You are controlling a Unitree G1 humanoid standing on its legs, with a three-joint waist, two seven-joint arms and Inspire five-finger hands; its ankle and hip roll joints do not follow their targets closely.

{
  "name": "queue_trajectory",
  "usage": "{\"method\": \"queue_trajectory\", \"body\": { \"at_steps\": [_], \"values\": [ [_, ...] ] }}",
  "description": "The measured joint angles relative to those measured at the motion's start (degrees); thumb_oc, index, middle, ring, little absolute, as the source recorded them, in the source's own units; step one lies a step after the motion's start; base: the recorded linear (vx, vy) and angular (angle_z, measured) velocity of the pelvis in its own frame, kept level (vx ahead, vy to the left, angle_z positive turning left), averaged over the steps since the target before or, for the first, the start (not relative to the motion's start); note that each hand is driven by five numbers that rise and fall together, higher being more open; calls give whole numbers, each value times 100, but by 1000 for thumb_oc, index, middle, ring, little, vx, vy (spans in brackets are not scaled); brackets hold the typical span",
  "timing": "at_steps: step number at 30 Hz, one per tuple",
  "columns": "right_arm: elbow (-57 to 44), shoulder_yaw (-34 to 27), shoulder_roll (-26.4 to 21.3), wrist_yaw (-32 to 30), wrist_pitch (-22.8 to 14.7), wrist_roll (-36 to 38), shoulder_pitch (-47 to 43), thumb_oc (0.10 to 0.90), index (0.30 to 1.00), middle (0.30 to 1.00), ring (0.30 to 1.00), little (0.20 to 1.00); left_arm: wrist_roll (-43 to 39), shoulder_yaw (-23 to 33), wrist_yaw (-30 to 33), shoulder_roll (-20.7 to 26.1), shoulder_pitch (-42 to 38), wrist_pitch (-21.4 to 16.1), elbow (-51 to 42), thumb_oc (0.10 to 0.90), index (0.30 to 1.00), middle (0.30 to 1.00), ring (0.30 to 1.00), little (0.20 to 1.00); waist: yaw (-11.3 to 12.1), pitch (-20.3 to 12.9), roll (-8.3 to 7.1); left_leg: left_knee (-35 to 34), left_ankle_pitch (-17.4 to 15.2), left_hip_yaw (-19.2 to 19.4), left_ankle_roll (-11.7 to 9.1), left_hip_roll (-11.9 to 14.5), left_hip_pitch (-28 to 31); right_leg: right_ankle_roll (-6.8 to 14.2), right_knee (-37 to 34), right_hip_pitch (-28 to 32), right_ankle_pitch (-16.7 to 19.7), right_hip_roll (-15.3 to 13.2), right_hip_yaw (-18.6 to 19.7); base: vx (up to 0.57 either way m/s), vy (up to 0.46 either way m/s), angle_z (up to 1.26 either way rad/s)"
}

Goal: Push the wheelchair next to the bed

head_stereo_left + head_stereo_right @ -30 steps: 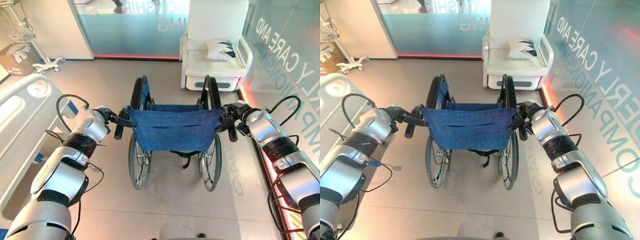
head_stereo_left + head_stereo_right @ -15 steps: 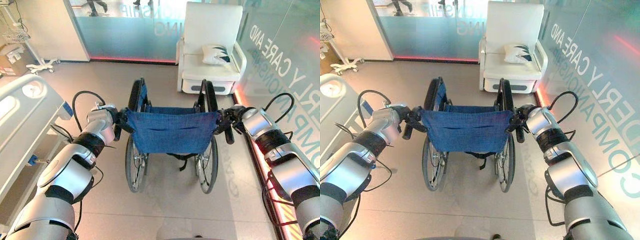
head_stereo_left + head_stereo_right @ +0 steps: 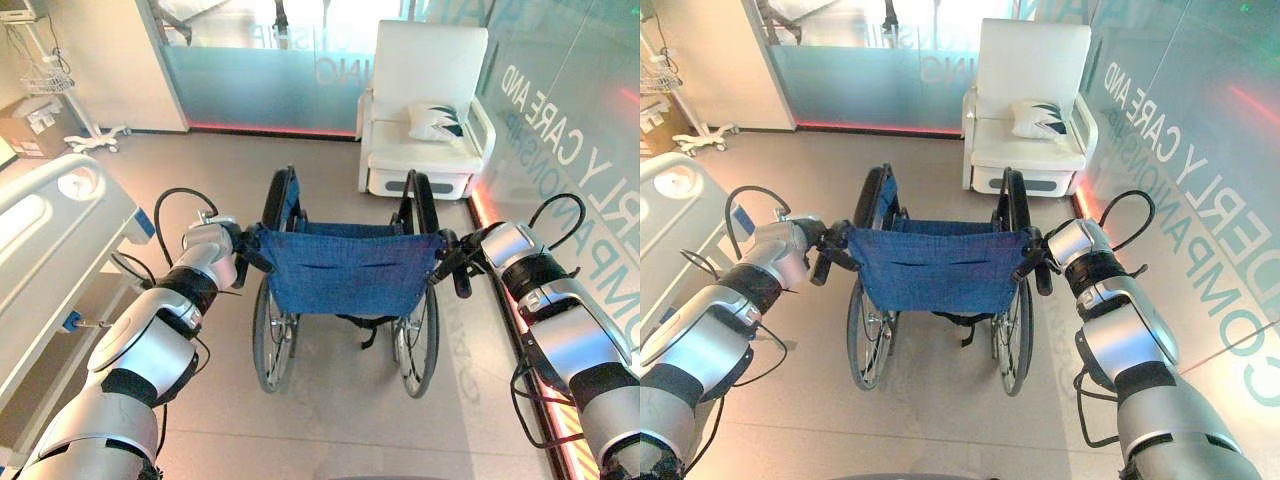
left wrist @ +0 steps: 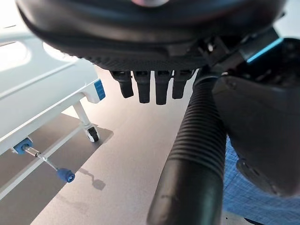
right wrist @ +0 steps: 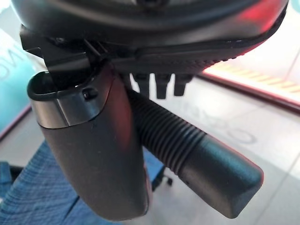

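A white bed runs along the robot's left, its rail edge beside a strip of bare floor. The blue-backed wheelchair stands mid-room, apart from the bed, with a white armchair ahead against a glass wall. The left robot hand is open at the left push handle; the right robot hand is open at the right push handle.

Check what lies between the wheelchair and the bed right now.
Bare floor, apart from the left robot hand open at the wheelchair grip. The left eye view shows the bed off to the left; the left wrist view shows the same gap.
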Motion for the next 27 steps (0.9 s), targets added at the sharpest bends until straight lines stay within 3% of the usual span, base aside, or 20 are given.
{"method": "queue_trajectory", "body": {
  "at_steps": [4, 6, 7, 8, 9, 10, 11, 12, 13, 27],
  "values": [
    [159, 10, -23, -51, -174, 274, 4, 800, 900, 900, 900, 900, -299, 15, 192, 5, 56, -84, 110, 800, 900, 900, 900, 900, -6, -10, 1, 24, 0, -14, 0, 1, 2, -1, 3, 21, 1, -1, -6, 9, 0, 0],
    [196, 17, -42, -99, -281, 430, 8, 800, 900, 900, 900, 900, -397, 14, 250, 7, 71, -92, 126, 744, 815, 815, 815, 815, -9, -10, 2, 39, 0, -17, 0, 2, -1, -4, 3, 24, 5, 0, -10, 0, 0, 0],
    [189, 19, -77, -114, -373, 504, 37, 800, 900, 900, 900, 900, -477, 51, 274, 18, 90, -104, 135, 648, 672, 672, 672, 672, -10, -10, 4, 42, 0, -21, 0, 2, -1, -5, 3, 27, 7, -1, -13, 0, 0, 0],
    [168, 24, -101, -117, -480, 523, 76, 800, 900, 900, 900, 900, -535, 78, 285, 18, 100, -111, 146, 599, 599, 599, 599, 599, -14, -10, 8, 49, 0, -21, 0, 2, -2, -5, 2, 28, 7, -1, -15, 0, 0, 0],
    [150, 36, -115, -135, -504, 565, 82, 800, 900, 900, 900, 900, -536, 78, 288, 18, 100, -111, 146, 515, 472, 472, 472, 472, -11, -9, 11, 53, 0, -22, 0, 2, -4, -5, 3, 29, 7, -1, -15, 0, 0, 0],
    [82, 57, -159, -176, -522, 681, 114, 800, 900, 900, 900, 900, -540, 110, 289, 19, 111, -114, 137, 400, 300, 300, 300, 300, -5, -7, 20, 58, 0, -27, 0, 2, -12, -5, 2, 28, 8, -2, -18, 0, 0, 0],
    [-78, 80, -200, -216, -530, 707, 180, 729, 794, 794, 794, 794, -559, 262, 304, 32, 195, -117, 62, 400, 300, 300, 300, 300, -14, -6, 42, 59, 0, -31, 0, 2, -16, -5, 1, 25, 8, -2, -20, 0, 0, 0],
    [-138, 79, -217, -241, -541, 756, 199, 535, 502, 502, 502, 502, -600, 298, 320, 34, 219, -115, 36, 400, 300, 300, 300, 300, -16, -6, 57, 59, 0, -30, 0, 3, -17, -5, 0, 24, 8, -2, -20, 0, 0, 0],
    [-223, 80, -262, -298, -557, 917, 218, 400, 300, 300, 300, 300, -652, 355, 342, 35, 250, -121, 29, 400, 300, 300, 300, 300, -16, -7, 83, 59, 0, -32, 0, 3, -18, -5, 0, 24, 8, -2, -21, 0, 0, 0],
    [-518, 59, -400, -755, -687, 825, 336, 400, 300, 300, 300, 300, -911, 591, 627, -3, 422, -403, -146, 400, 300, 300, 300, 300, -1, 54, 234, 66, 0, -163, -1, 5, -64, -6, -22, 46, 6, -2, -151, 5, -2, 3]
  ]
}}
